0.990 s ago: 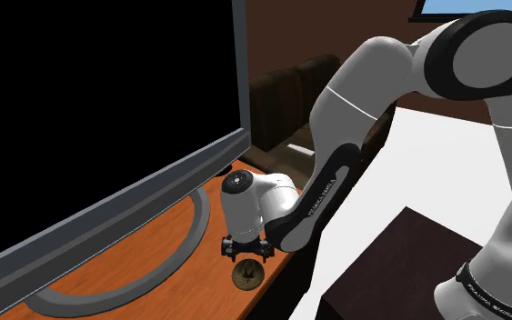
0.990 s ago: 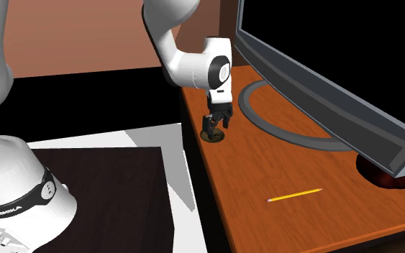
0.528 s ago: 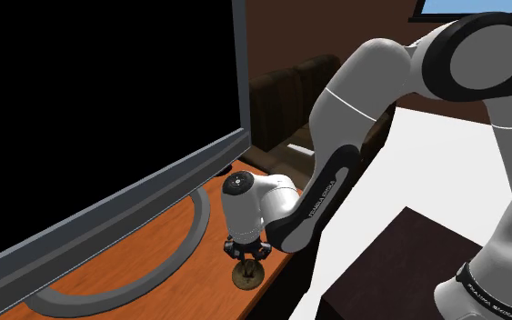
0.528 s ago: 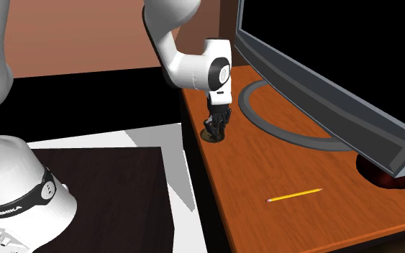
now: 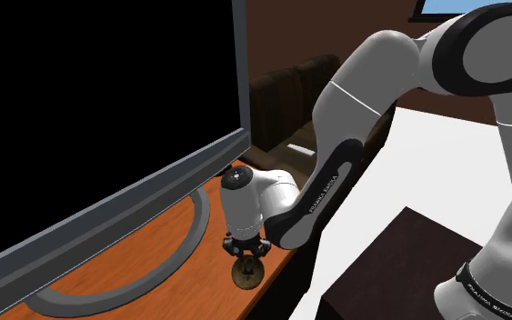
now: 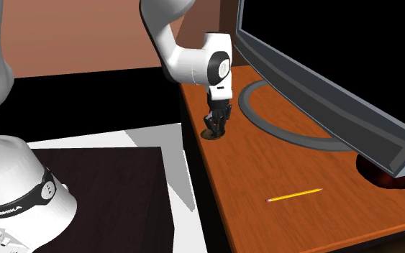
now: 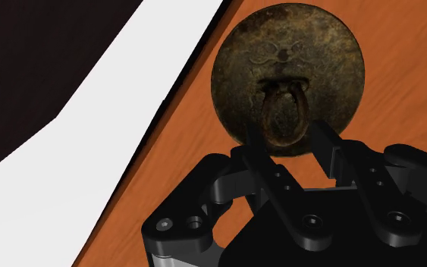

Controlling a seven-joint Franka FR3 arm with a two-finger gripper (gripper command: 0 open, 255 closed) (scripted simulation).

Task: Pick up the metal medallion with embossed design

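Gripper (image 7: 287, 138) pinches the raised boss of the medallion (image 7: 287, 64).
Fingers (image 7: 253, 144) clamp it at 9 and 3 o'clock; its long axis runs 12-to-6.

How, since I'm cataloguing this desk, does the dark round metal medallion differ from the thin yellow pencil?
The dark round metal medallion is a tarnished embossed disc; the thin yellow pencil is a bright slender stick. The medallion is clasped by the black gripper near the desk's edge; the pencil lies untouched. Both rest on the orange wooden desk.
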